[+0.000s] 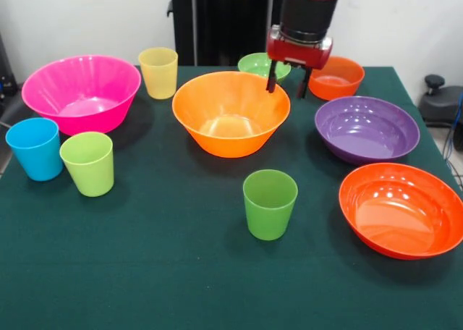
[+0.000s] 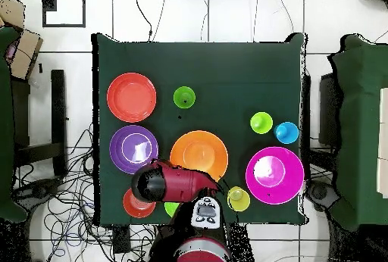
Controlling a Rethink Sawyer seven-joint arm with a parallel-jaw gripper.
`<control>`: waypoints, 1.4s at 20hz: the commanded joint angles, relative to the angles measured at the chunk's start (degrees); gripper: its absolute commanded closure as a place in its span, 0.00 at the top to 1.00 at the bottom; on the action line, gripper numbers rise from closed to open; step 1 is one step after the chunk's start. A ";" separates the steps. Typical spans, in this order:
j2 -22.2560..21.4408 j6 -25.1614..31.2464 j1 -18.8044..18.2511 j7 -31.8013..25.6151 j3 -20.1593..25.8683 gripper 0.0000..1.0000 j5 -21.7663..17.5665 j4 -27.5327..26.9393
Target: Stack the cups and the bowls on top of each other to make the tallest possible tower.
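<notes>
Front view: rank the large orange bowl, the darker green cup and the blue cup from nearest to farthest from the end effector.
1. Large orange bowl, directly below the end effector, at its rim.
2. Darker green cup, toward the camera, centre.
3. Blue cup, far off at the picture's left edge.

Glossy plastic bowls (image 1: 231,113), matt cloth table (image 1: 181,272)

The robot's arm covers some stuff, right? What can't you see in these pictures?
- Small green bowl: front view, large orange bowl hides its lower part; overhead view, the arm covers most of it.
- Small orange bowl: overhead view, arm covers part; front view, gripper overlaps its left edge.
- Red-orange bowl: front view, right edge cuts it off.
</notes>
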 commanded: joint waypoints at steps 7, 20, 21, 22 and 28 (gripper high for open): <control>1.28 -2.92 -6.03 5.18 9.09 1.00 -3.13 4.86; -0.55 -0.28 -3.50 6.82 8.68 1.00 -0.88 3.61; -0.99 0.68 -3.59 6.45 8.69 1.00 -0.82 3.24; -1.46 1.43 -3.25 6.41 8.52 1.00 -0.65 2.97; -0.78 2.30 -2.60 6.42 8.33 1.00 0.01 1.03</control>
